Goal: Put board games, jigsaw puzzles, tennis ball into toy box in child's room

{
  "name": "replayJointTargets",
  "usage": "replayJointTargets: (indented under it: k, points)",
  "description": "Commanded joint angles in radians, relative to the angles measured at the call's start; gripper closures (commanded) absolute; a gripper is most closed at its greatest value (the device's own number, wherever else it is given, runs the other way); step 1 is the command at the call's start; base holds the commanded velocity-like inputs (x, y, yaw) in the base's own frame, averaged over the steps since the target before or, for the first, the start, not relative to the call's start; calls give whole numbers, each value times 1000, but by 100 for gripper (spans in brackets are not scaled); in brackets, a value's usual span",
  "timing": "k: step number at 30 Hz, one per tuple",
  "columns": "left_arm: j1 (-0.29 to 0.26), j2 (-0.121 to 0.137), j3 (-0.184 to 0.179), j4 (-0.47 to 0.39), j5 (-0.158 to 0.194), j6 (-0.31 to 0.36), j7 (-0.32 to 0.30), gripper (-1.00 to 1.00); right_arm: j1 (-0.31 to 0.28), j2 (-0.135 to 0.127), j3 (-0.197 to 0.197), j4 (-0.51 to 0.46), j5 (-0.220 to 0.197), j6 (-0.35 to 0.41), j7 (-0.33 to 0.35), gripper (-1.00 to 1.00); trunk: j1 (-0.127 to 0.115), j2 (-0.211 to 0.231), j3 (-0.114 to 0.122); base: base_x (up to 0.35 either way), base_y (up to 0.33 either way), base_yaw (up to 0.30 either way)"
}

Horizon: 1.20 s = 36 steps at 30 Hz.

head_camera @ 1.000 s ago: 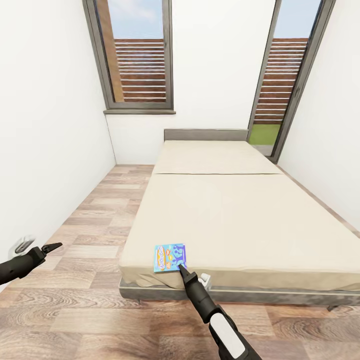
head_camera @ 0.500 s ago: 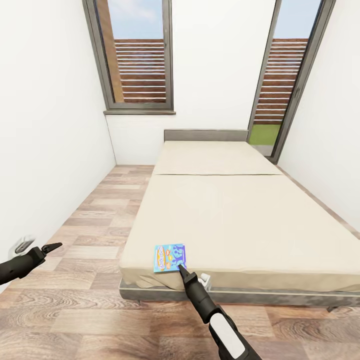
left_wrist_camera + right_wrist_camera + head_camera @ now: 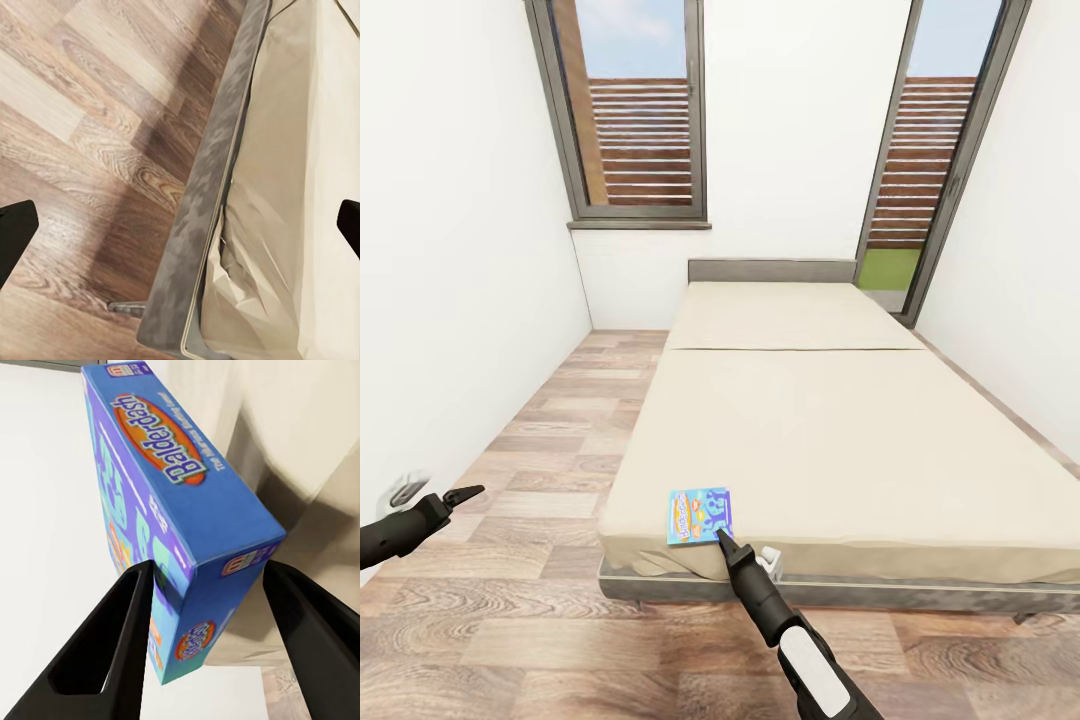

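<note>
A blue board game (image 3: 698, 515) with orange-yellow art lies flat on the near left corner of the beige bed (image 3: 810, 430). My right gripper (image 3: 720, 538) reaches it from the foot end. In the right wrist view the box (image 3: 187, 510) sits between the two black fingers (image 3: 112, 637), and the right gripper (image 3: 208, 574) is shut on its near edge. My left gripper (image 3: 465, 492) hangs open over the floor to the left, near the wall. In the left wrist view the left gripper (image 3: 180, 225) has nothing between its wide-apart fingers. The table and toy box are out of view.
A white wall (image 3: 450, 300) runs close along the left. Wood-plank floor (image 3: 550, 440) lies between that wall and the bed. The grey bed frame (image 3: 199, 225) edges the mattress. Tall windows (image 3: 640, 110) stand behind the headboard.
</note>
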Motion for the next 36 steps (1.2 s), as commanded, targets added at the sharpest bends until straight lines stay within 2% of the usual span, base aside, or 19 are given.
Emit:
replayJointTargets:
  k: [1,21,28,34,36]
  points:
    - [-1,0,2,0,4,8,-1,-100,0,0,0,0,-11,7,4,100,-4,7,2,0,0,0]
    - [-1,0,0,0,4,8,0,-100,0,0,1,-5,-10,11,-2,100,-81,147,65,0,0,0]
    - [-1,0,-1,0,4,7,1,-100,-2,0,2,-12,-11,21,-38,100,-108,196,87,0,0,0]
    - [-1,0,-1,0,4,8,2,-100,-2,0,3,-71,-9,126,-113,100,-131,238,106,0,0,0]
    - [-1,0,-1,0,4,7,2,-100,-2,0,2,-126,-9,202,-172,100,-138,252,112,0,0,0]
